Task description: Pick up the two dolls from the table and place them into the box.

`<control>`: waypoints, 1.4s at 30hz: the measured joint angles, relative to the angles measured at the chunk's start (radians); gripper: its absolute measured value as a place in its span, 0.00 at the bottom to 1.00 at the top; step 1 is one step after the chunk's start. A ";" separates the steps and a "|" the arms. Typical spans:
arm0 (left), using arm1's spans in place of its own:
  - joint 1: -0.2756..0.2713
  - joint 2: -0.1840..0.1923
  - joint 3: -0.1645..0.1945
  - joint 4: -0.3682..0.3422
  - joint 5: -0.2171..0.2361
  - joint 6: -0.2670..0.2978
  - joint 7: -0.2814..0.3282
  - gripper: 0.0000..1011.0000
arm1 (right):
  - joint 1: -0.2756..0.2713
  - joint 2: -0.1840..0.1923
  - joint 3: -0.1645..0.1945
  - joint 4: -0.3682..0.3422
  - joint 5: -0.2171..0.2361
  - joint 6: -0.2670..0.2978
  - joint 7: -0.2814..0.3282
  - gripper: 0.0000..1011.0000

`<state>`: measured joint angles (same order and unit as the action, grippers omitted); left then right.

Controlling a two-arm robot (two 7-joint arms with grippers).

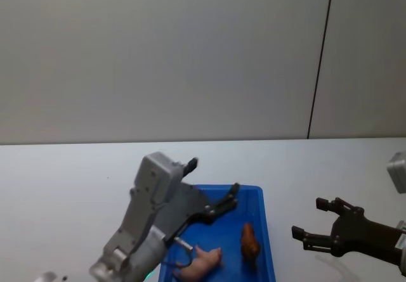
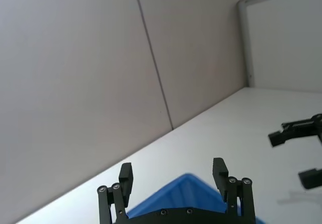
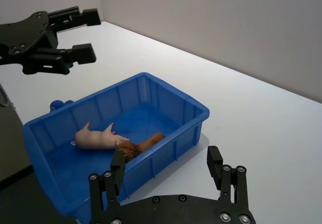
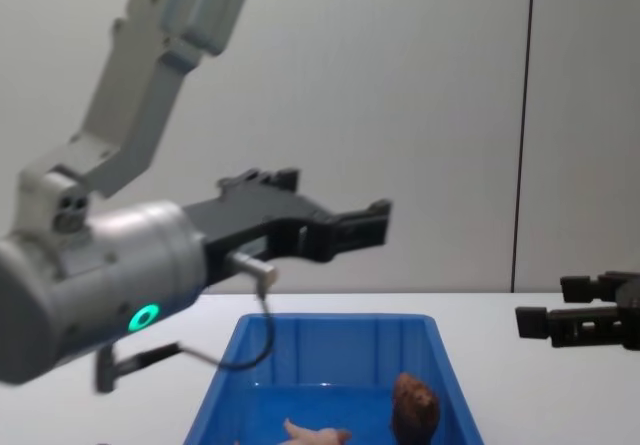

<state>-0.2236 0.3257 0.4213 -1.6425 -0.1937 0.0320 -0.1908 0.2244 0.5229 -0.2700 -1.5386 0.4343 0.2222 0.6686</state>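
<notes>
Two dolls lying in the blue box (image 1: 252, 194) on the white table (image 1: 63, 180).
Pink pig (image 1: 202, 262) & reddish-brown doll (image 1: 250, 242) are resting side by side on box floor. L gripper (image 1: 212, 177) is hovering above box, fingers spread wide, holding nothing; R gripper (image 1: 309, 218) is hanging over table beside box, likewise spread, nothing held.

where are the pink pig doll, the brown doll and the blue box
pink pig doll (image 3: 95, 137), right wrist view, on its body
brown doll (image 1: 250, 241), head view, on its back
blue box (image 3: 176, 93), right wrist view, on its rim
</notes>
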 joint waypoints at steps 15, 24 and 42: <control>0.145 0.117 -0.033 -0.104 -0.066 0.061 0.140 0.99 | -0.010 0.010 0.006 -0.008 0.009 -0.006 -0.002 0.99; 0.192 0.155 -0.048 -0.106 -0.098 0.065 0.175 0.99 | -0.011 0.012 0.007 -0.010 0.011 -0.007 -0.003 0.99; 0.261 0.203 -0.075 -0.074 -0.154 0.051 0.217 0.99 | -0.013 0.014 0.008 -0.011 0.013 -0.008 -0.003 0.99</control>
<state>0.0378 0.5287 0.3458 -1.7161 -0.3478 0.0826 0.0262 0.2115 0.5368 -0.2620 -1.5492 0.4468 0.2139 0.6656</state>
